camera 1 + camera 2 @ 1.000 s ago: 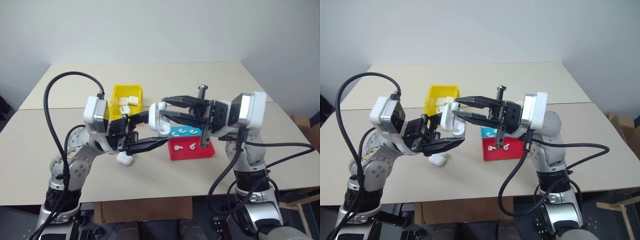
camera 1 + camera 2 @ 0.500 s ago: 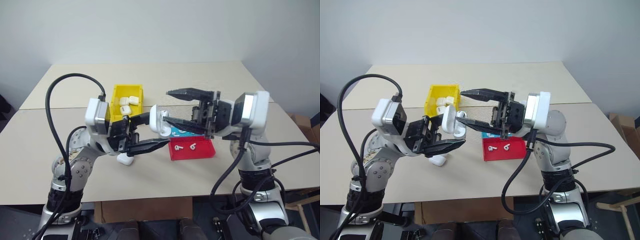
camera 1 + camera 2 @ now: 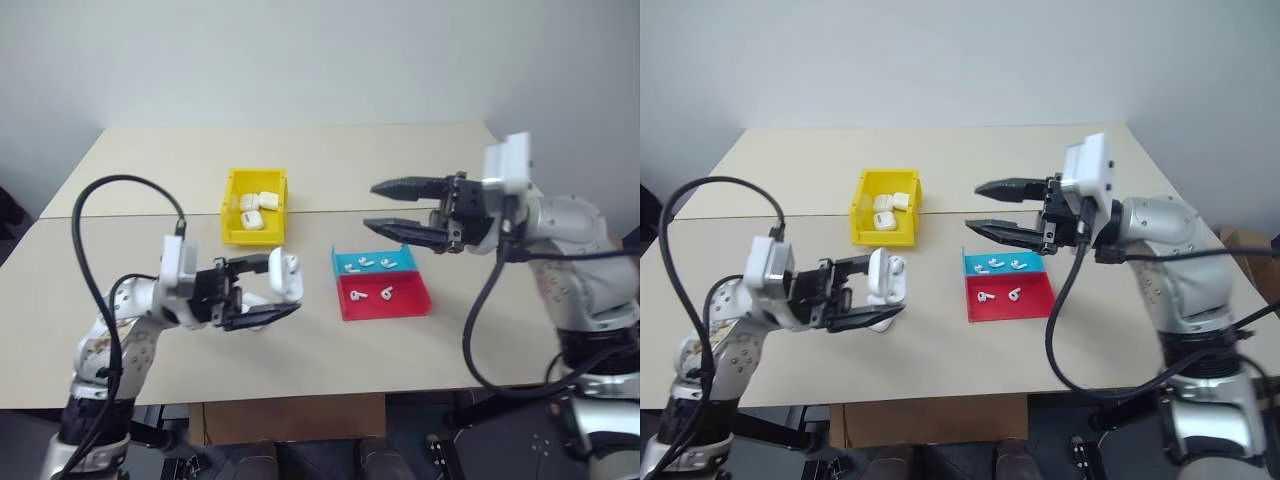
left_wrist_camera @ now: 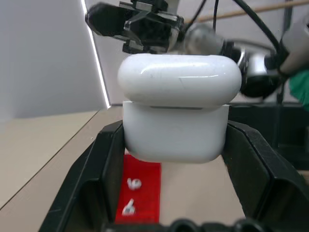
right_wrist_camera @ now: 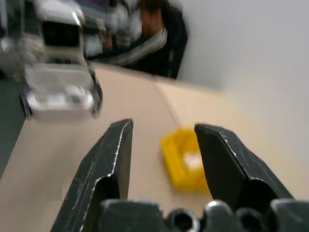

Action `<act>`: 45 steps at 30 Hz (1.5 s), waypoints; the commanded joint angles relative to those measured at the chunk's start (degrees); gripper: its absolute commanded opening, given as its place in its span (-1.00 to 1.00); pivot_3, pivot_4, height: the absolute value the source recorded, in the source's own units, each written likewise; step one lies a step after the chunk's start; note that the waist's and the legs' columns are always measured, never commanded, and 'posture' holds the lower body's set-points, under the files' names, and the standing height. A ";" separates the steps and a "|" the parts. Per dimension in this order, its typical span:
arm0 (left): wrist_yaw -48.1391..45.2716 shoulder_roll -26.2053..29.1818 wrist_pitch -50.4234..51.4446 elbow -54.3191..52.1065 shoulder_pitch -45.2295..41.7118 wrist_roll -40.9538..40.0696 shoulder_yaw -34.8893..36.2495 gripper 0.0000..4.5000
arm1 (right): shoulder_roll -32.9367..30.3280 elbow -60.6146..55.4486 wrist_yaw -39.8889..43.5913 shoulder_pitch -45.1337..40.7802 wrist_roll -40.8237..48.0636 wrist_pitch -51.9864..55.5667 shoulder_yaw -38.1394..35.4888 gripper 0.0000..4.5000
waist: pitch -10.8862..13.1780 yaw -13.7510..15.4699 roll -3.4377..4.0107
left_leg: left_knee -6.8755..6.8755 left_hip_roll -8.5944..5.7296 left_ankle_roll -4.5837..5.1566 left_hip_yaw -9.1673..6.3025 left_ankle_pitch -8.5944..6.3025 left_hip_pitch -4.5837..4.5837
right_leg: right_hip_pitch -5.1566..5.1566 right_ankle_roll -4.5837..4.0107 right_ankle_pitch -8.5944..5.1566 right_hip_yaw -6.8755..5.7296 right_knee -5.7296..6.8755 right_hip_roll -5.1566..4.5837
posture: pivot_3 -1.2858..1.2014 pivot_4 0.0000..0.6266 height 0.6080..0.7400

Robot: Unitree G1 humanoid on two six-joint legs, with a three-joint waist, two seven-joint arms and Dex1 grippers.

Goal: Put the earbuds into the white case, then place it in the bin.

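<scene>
The left gripper (image 3: 272,292) is clenched on the white case (image 3: 285,281), holding it above the beige surface (image 3: 420,160) at roughly 7 o'clock in the head views. In the left wrist view the white case (image 4: 177,106) sits upright between the two black fingers (image 4: 99,174), one finger against each side wall. Its lid is open, with a thin seam line visible between the two parts.

The right gripper (image 3: 388,207) is released. Its two fingers stand apart with nothing between them, and it points toward 9 o'clock above the surface at roughly 2 o'clock from the picture centre. It is well apart from the left gripper. In the right wrist view the fingers (image 5: 112,159) are spread, and the bin (image 5: 184,162) shows between them in the distance.

The bin (image 3: 255,206) stands on the surface at about 11 o'clock from the centre. It contains several white cases (image 3: 257,208). The held case is at 5 o'clock from the bin, apart from it and not inside it.

A flat tray (image 3: 395,301), teal at the far part and red at the near part, lies at about 4 o'clock from the centre. Earbuds (image 3: 373,279) lie in it: three on the teal section and two on the red section. The tray lies below the right gripper and to the 3 o'clock side of the held case.
</scene>
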 commanded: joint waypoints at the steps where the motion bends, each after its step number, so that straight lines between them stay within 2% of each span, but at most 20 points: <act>1: -2.18 2.33 -1.77 -2.52 3.51 -1.39 3.83 0.24 | -2.99 1.60 2.20 -4.97 -5.64 4.71 5.34 0.12 | 0.00 -0.14 0.00 | -0.02 0.02 0.00 0.01 0.00 0.01 | 0.00 -0.01 -0.01 0.00 -0.01 0.02 | 0.03 -0.52 1.00; 4: -1.62 2.41 -2.33 -4.60 6.94 -1.45 4.49 0.24 | -3.32 8.92 6.24 -11.17 -16.35 0.97 14.29 0.12 | 0.00 -0.15 0.00 | -0.03 0.04 0.00 0.01 0.00 -0.02 | -0.02 0.00 -0.03 -0.01 -0.05 0.02 | 0.03 -0.52 1.00; 8: -0.08 1.06 -3.41 -6.48 9.07 -0.62 3.47 0.24 | 0.09 23.80 11.87 -19.26 -29.79 -7.87 25.09 0.12 | 0.00 -0.10 0.00 | -0.01 0.03 0.00 0.06 0.00 -0.05 | -0.03 0.01 -0.02 -0.01 -0.09 0.01 | 0.03 -0.52 1.00; 14: 1.92 0.03 -3.45 -8.37 9.88 -0.74 2.62 0.24 | 7.47 47.11 19.50 -30.07 -43.37 -20.47 34.55 0.12 | 0.02 0.01 0.03 | -0.02 0.04 0.00 0.06 0.00 -0.13 | -0.11 -0.01 0.01 -0.02 -0.07 0.01 | 0.03 -0.52 1.00; 17: 2.44 -0.12 -3.72 -8.39 9.88 -0.62 2.55 0.24 | 11.88 58.07 20.61 -34.36 -47.02 -25.89 35.45 0.12 | 0.03 -0.06 0.04 | -0.05 0.04 0.00 0.05 0.00 -0.12 | -0.12 -0.01 0.01 -0.03 -0.06 0.02 | 0.03 -0.52 1.00; 21: 3.14 -0.36 -4.05 -9.17 10.38 -0.20 2.14 0.24 | 18.01 72.51 16.65 -39.37 -52.43 -29.70 35.79 0.12 | 0.03 -0.61 0.05 | -0.06 0.05 0.00 0.05 0.00 -0.09 | -0.11 -0.03 0.01 -0.03 0.00 0.03 | 0.03 -0.52 1.00; 25: 3.82 -0.25 -3.91 -10.10 10.86 -0.18 2.09 0.24 | 21.48 80.08 13.43 -41.17 -55.91 -32.11 35.20 0.12 | 0.04 -0.74 0.06 | -0.07 0.04 -0.01 0.03 0.00 -0.07 | -0.10 -0.03 0.01 -0.04 0.04 0.03 | 0.03 -0.52 1.00; 29: 4.67 -0.35 -4.15 -10.29 10.83 0.50 1.85 0.24 | 23.21 83.37 9.92 -41.29 -59.29 -33.79 35.28 0.12 | 0.05 -0.91 0.08 | -0.07 0.04 -0.01 0.03 0.00 -0.08 | -0.12 -0.03 0.01 -0.04 0.05 0.03 | 0.03 -0.52 1.00; 37: 5.69 -0.32 -4.09 -11.01 10.95 0.19 1.60 0.24 | 24.88 85.37 9.92 -41.11 -60.96 -33.45 32.80 0.12 | 0.06 -1.17 0.10 | -0.08 0.05 -0.01 0.01 0.00 -0.04 | -0.11 -0.04 0.02 -0.03 0.10 0.05 | 0.03 -0.52 1.00; 45: 5.95 -0.32 -4.36 -10.81 10.56 0.50 1.18 0.24 | 25.44 87.02 6.30 -39.48 -62.97 -32.70 31.27 0.12 | 0.06 -1.20 0.10 | -0.08 0.04 -0.01 0.01 0.00 -0.04 | -0.11 -0.04 0.02 -0.03 0.10 0.05 | 0.03 -0.52 1.00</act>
